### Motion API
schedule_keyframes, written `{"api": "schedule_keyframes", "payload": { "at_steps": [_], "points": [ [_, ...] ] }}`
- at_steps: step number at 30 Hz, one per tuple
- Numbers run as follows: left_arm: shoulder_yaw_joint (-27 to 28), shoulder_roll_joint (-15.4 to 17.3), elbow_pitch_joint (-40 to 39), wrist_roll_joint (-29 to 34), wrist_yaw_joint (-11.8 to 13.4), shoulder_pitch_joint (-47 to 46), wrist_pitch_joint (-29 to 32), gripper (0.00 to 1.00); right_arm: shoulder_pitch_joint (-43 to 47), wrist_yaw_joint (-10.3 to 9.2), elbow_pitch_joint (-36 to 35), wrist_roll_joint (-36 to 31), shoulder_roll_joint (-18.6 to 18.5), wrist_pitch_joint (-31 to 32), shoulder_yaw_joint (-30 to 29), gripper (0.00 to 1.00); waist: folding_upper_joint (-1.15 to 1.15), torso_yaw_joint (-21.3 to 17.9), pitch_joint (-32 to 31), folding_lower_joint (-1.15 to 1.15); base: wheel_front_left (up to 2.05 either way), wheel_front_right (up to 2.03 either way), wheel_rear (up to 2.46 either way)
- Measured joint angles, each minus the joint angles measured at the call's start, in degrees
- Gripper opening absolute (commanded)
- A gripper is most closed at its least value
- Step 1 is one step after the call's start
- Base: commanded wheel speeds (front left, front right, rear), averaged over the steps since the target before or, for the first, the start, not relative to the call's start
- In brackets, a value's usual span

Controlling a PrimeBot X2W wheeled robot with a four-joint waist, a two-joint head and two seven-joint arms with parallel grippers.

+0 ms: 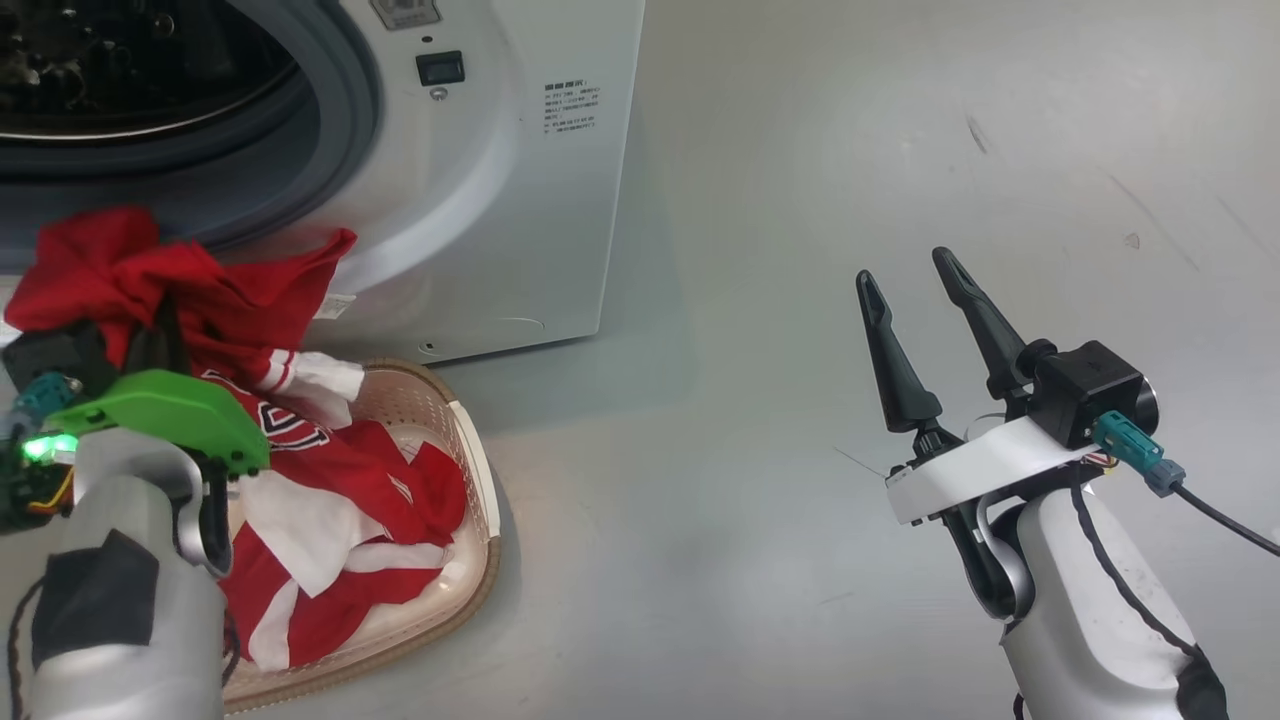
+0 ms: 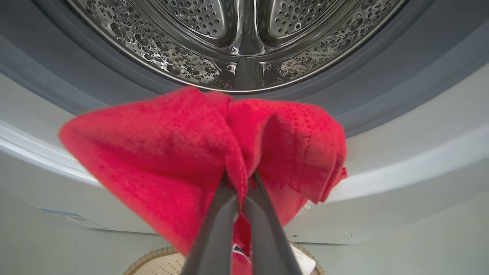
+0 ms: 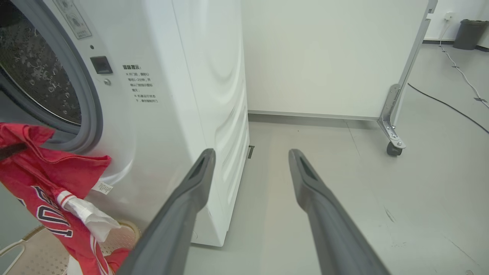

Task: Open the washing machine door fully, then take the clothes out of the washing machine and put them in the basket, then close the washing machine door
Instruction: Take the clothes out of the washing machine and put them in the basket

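Two grippers: left gripper (image 2: 242, 181) clamped on clothes (image 2: 172, 152) above basket (image 1: 480, 470) rim, right gripper (image 1: 904, 267) apart over floor (image 1: 750, 500).

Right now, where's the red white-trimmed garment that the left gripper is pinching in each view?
Head view: red white-trimmed fabric garment upper left, below the grey rubber drum ring, hanging over the cream perforated plastic basket.
Left wrist view: garment at centre, pinched in the shut left gripper.
Right wrist view: garment at left edge, dark lettering showing.
Shared landmark: that drum ring, visible in all three views.
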Motion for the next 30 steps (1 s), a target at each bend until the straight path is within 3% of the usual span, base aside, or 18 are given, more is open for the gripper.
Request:
{"api": "schedule_keyframes", "payload": {
  "at_steps": [12,30],
  "points": [
    [-2.8,-0.9,2.2,1.2,-0.9,5.5,2.0,0.00,1.1,0.00,0.3,-0.1,0.0,0.0,0.9,1.00,0.00,0.4,-2.9,0.00,0.00,0.00,0.00],
    [-4.5,-1.2,7.1,1.5,-0.9,7.3,9.1,0.00,1.0,0.00,-0.9,-0.1,0.0,0.0,1.3,1.00,0.00,-1.3,0.5,0.00,0.00,0.00,0.00]
  ]
}}
